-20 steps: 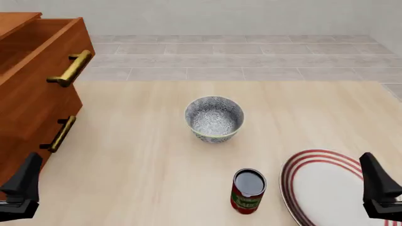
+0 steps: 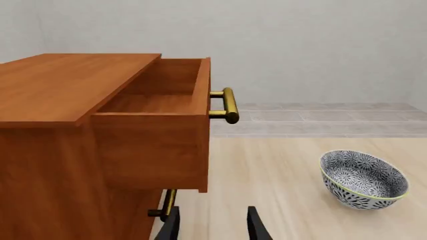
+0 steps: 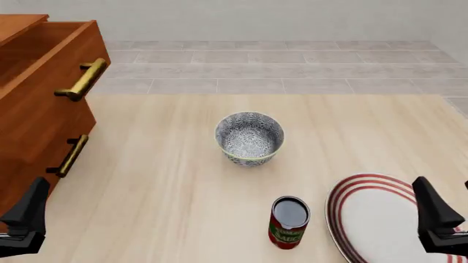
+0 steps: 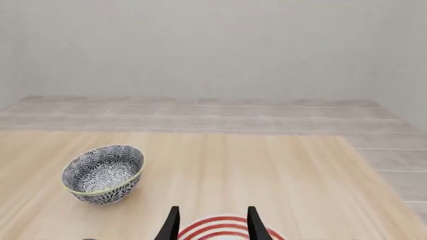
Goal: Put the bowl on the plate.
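The bowl [image 3: 249, 138], grey-and-white patterned with a pale rim, stands upright at the middle of the table; it also shows in both wrist views, bowl [image 2: 363, 180] and bowl [image 4: 103, 174]. The plate [image 3: 373, 219], white with red rings, lies at the near right, partly cut off by the frame. My right gripper [image 3: 433, 211] hovers over the plate's right side, open and empty; in its wrist view the right gripper [image 4: 212, 229] has the plate [image 4: 220, 222] just beyond its fingers. My left gripper [image 3: 30, 208] is at the near left beside the dresser, also open and empty, left gripper [image 2: 212, 229].
A red-labelled can [image 3: 290, 223] stands upright just left of the plate, between it and the bowl. A wooden dresser [image 3: 36, 120] with brass handles occupies the left edge; its top drawer [image 2: 160, 115] is pulled open. Tiled floor lies beyond the table's far edge.
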`<act>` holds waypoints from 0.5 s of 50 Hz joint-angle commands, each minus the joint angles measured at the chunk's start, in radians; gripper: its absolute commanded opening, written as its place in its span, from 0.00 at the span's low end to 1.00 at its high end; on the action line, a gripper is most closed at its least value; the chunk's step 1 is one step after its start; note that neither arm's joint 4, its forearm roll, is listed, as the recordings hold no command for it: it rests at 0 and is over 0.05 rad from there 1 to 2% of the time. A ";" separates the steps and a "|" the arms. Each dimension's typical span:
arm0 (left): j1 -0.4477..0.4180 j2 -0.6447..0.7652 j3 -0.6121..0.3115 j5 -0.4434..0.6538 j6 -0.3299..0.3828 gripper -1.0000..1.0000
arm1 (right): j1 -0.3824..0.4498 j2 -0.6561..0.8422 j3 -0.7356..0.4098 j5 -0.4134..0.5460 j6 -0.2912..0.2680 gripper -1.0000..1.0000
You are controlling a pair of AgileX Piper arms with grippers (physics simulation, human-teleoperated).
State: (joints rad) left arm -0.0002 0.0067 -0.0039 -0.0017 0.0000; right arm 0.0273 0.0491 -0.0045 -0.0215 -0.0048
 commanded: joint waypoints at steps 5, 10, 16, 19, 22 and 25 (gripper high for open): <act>0.000 0.001 0.000 0.000 0.000 1.00 | 0.054 0.195 -0.022 -0.136 -0.014 1.00; 0.000 0.001 0.000 0.000 0.000 1.00 | 0.053 0.260 -0.079 -0.148 0.000 1.00; 0.000 0.001 0.000 0.000 0.000 1.00 | 0.069 0.321 -0.172 -0.132 0.011 1.00; 0.000 0.001 0.000 0.000 0.000 1.00 | 0.096 0.348 -0.212 -0.122 -0.003 1.00; 0.000 0.001 0.000 0.000 0.000 1.00 | 0.125 0.390 -0.242 -0.123 0.012 1.00; 0.000 0.001 0.000 0.000 0.000 1.00 | 0.149 0.494 -0.296 -0.133 0.017 1.00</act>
State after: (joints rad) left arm -0.0003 0.0073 -0.0042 -0.0019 0.0000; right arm 0.1175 0.3769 -0.1802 -0.1426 0.0008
